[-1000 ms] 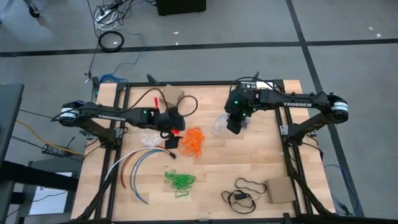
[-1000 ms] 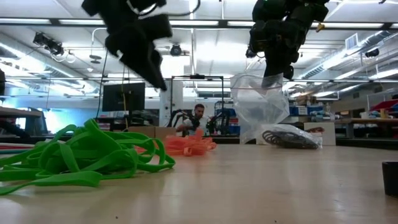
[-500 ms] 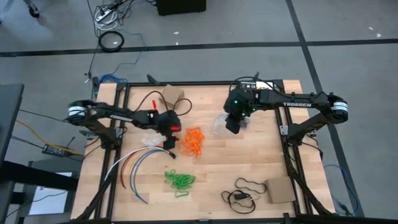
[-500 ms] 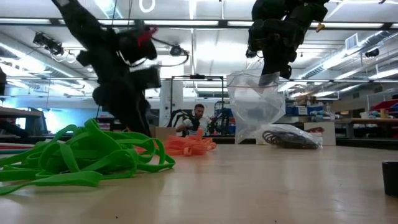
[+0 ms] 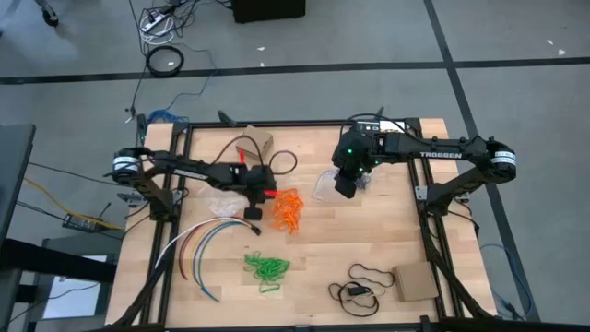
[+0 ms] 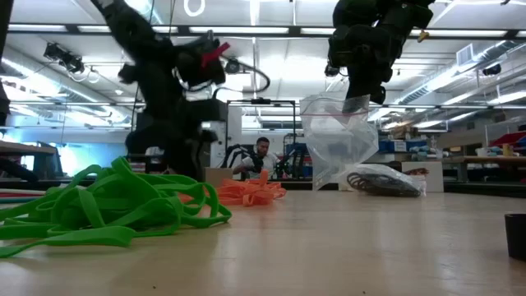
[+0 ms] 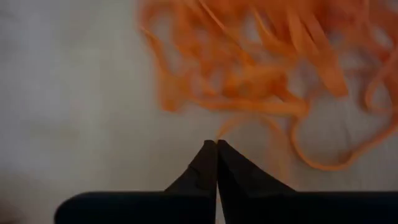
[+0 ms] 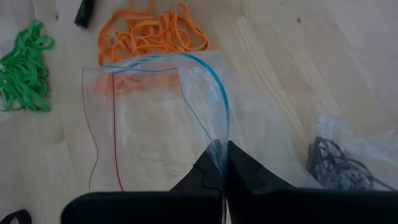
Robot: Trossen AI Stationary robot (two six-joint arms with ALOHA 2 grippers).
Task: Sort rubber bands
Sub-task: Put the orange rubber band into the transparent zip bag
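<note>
Left hand [image 5: 261,193] has swung in and dropped toward the orange rubber bands [image 5: 288,211] since a second ago; right hand [image 5: 345,183] hasn't budged. My left fingers are closed with a thin orange band caught at their tips, hovering just beside the edge of the orange heap, so I read this as the grasp itself. Right hand is pinched on the rim of a clear zip bag [image 8: 155,118], holding it up off the worktop [image 5: 369,240] so the mouth hangs open toward the orange pile, ready to receive. Bag is thin, crinkly film with a blue and red seal strip. Bands are flat, floppy loops, tangled. Green rubber bands [image 5: 266,267] sit nearer the front edge; dark rubber bands [image 8: 336,163] already lie inside a second bag beside the right hand.
</note>
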